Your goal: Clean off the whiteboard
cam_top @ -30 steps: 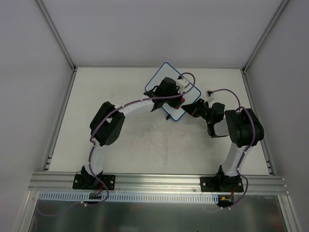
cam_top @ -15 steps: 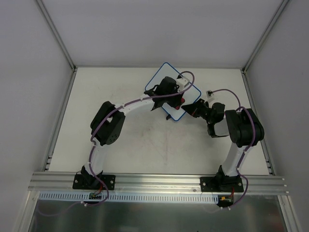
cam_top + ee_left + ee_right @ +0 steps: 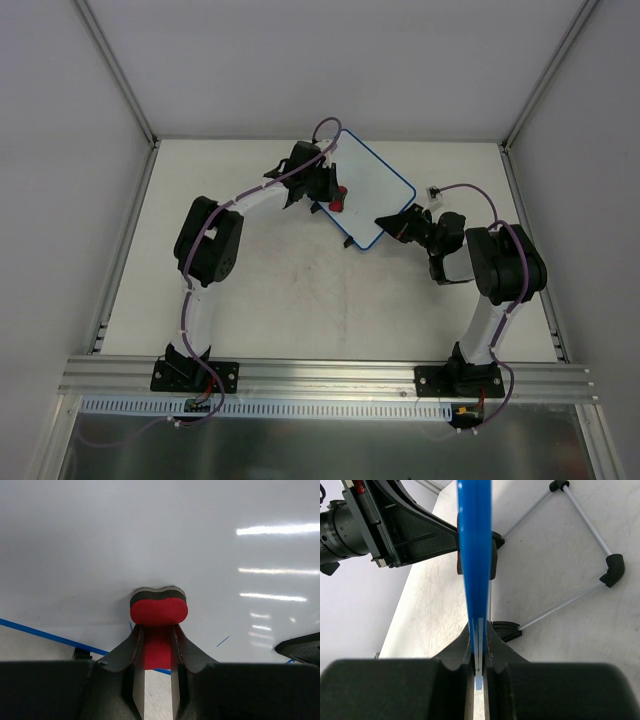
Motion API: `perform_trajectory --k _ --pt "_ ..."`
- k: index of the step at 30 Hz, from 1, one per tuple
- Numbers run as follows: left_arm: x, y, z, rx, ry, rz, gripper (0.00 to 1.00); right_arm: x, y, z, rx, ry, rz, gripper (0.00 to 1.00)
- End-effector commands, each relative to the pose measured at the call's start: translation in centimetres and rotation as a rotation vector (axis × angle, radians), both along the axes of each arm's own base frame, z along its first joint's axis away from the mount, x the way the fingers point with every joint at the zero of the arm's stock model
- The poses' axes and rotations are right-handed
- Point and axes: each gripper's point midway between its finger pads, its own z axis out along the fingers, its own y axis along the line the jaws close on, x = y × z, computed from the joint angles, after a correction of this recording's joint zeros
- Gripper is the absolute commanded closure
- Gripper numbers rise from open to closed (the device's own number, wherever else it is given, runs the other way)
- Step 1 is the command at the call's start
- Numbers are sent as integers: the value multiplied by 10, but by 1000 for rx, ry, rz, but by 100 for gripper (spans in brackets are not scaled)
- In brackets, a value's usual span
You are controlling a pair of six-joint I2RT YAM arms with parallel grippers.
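You are looking at nothing readable here: no words, numbers, labels or brand marks are showing in any view. The whiteboard (image 3: 165,540) is carrying only a couple of short blue strokes (image 3: 222,641), and they are spelling out nothing legible.

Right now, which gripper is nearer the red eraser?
Left. The left gripper is shut on the red eraser, holding it against the whiteboard near its left edge. The right gripper clamps the whiteboard's rim on the opposite, right side, well apart from it.
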Motion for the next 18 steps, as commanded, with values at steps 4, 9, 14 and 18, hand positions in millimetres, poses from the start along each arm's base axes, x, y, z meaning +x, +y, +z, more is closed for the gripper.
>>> perform_trajectory --k 4,9,14,18 --pt "-12 28 -59 47 173 115 100 8 9 53 26 -267 32 100" --pt "-18 32 -59 48 184 130 100 8 8 52 25 -267 32 100" --pt "-18 50 -67 90 191 227 100 8 9 52 27 -264 32 100" --pt "-17 57 -71 82 212 263 100 8 8 53 27 -266 31 100"
